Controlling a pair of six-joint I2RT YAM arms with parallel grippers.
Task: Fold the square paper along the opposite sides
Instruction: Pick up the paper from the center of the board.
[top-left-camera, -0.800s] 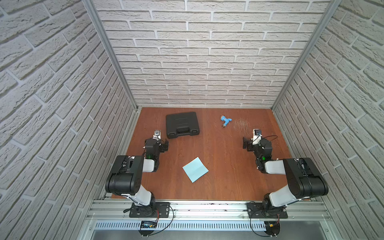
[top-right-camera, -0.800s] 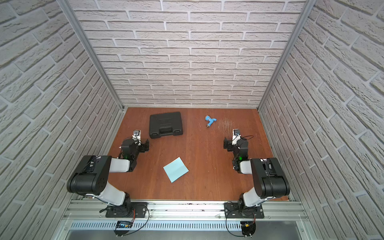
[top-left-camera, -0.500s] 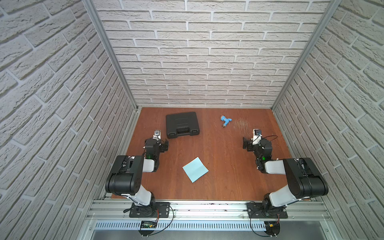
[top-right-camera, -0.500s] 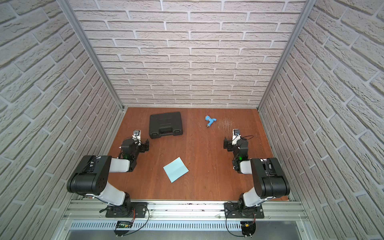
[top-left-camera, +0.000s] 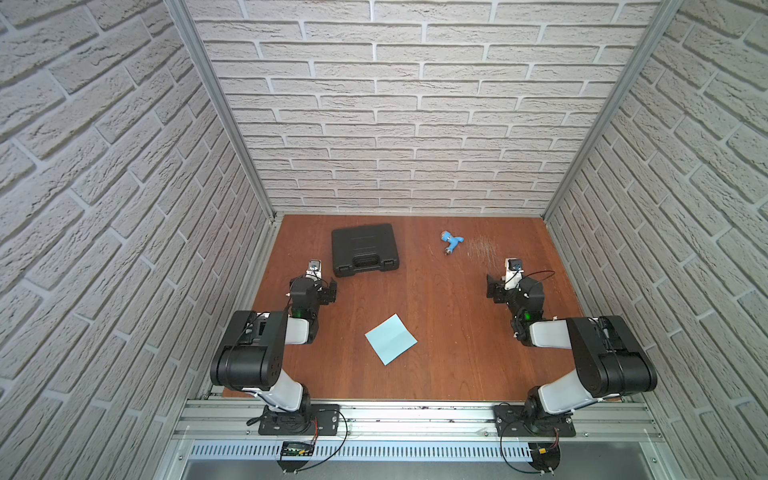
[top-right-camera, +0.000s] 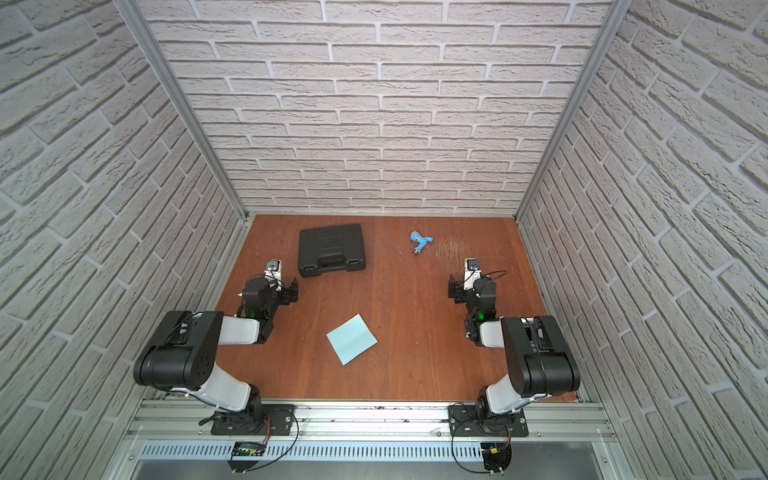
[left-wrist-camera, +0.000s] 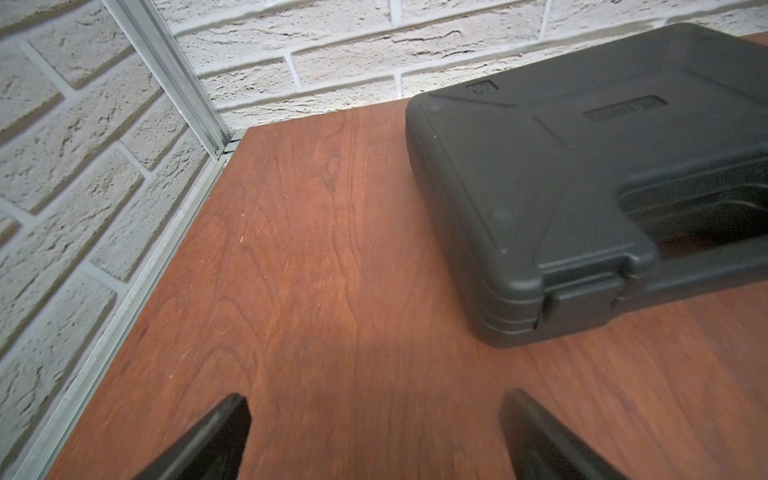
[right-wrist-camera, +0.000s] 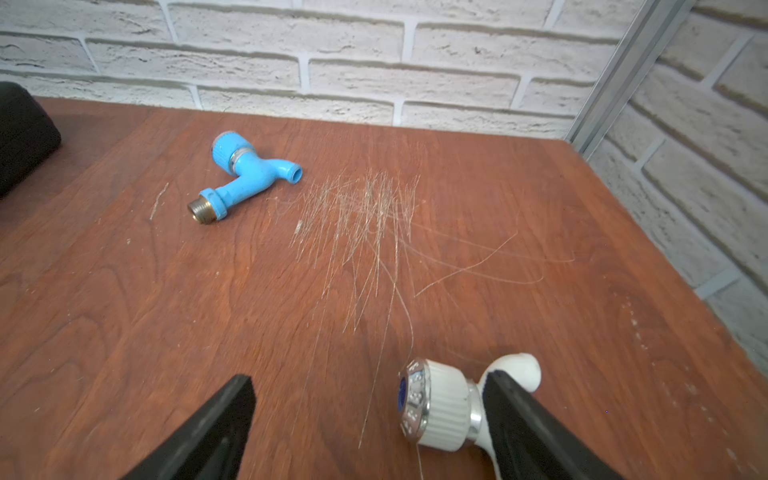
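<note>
- Two claws stand released and grasp nothing. The left gripper (left-wrist-camera: 374, 419) has its jaws spread over bare table (left-wrist-camera: 316, 257). The right gripper (right-wrist-camera: 370, 399) has its jaws spread too, with a white tap fitting (right-wrist-camera: 440, 405) lying at one finger; contact cannot be confirmed.
- In both top views the square paper (top-left-camera: 391, 339) (top-right-camera: 351, 338) lies flat near the middle of the table's front edge, between the two arms and well apart from both.
- Judged from a top view, the left gripper (top-left-camera: 328, 293) is nearer. The paper lies from it toward the front edge and the table's centre.
- Being square, the sheet has no long axis. Its sides run diagonal to the table edges, and one corner points at the front edge.
- Neither wrist view shows the paper. One shows the black case (left-wrist-camera: 582, 187); the other shows a blue tap fitting (right-wrist-camera: 245, 174) near the rear edge.
- Across the sheet runs a faint line; whether it is a crease cannot be told.
</note>
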